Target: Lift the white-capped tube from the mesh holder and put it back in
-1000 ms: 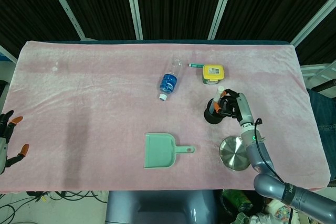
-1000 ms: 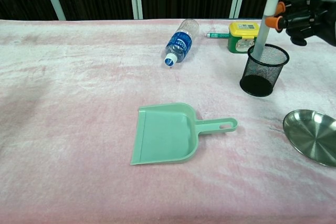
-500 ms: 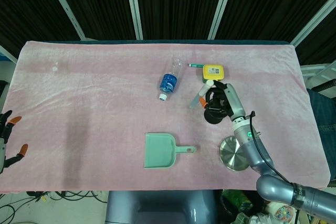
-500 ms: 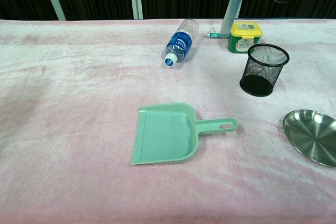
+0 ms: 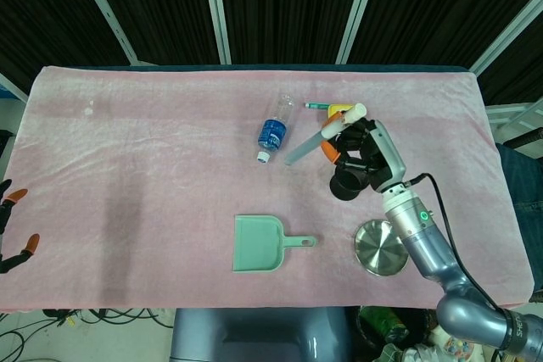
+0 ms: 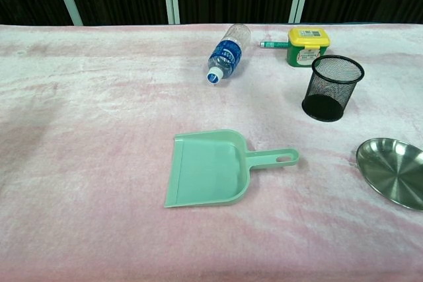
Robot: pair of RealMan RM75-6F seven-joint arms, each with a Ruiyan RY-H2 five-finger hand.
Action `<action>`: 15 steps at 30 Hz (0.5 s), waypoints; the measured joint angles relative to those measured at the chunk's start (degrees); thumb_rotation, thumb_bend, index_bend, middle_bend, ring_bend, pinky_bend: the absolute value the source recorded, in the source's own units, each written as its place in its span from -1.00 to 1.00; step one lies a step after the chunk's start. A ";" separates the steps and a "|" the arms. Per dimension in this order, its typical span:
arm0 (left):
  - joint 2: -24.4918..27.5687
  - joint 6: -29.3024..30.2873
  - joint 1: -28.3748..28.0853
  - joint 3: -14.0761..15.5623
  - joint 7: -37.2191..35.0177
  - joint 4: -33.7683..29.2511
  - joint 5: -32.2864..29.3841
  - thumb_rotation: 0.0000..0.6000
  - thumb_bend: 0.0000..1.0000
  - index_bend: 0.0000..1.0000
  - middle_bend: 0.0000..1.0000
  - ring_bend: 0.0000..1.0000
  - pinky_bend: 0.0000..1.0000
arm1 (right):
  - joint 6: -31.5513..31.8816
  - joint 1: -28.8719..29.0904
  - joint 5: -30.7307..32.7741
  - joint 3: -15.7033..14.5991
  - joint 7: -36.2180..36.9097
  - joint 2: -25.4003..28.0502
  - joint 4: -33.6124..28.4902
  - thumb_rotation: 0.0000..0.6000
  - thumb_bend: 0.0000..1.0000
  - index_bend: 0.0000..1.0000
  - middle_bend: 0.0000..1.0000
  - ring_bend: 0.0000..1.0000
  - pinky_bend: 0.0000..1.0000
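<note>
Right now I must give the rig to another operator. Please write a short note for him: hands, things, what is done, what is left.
Right hand: holds the white-capped tube in the air, tilted, cap end up, above the table.
Left hand: at the table's left edge, only partly in view, holding nothing visible.
Mesh holder: upright, empty, near the yellow-lidded box.
Done: tube lifted out.
Left: bring the tube upright over the holder and lower it back in.
</note>
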 measured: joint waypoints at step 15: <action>-0.47 -0.04 0.00 0.10 1.22 -0.32 0.21 1.00 -0.36 -0.70 -0.95 -1.00 -1.00 | 1.17 2.09 -8.85 -11.80 -8.35 -2.95 6.56 1.00 -0.30 0.21 0.42 0.73 0.72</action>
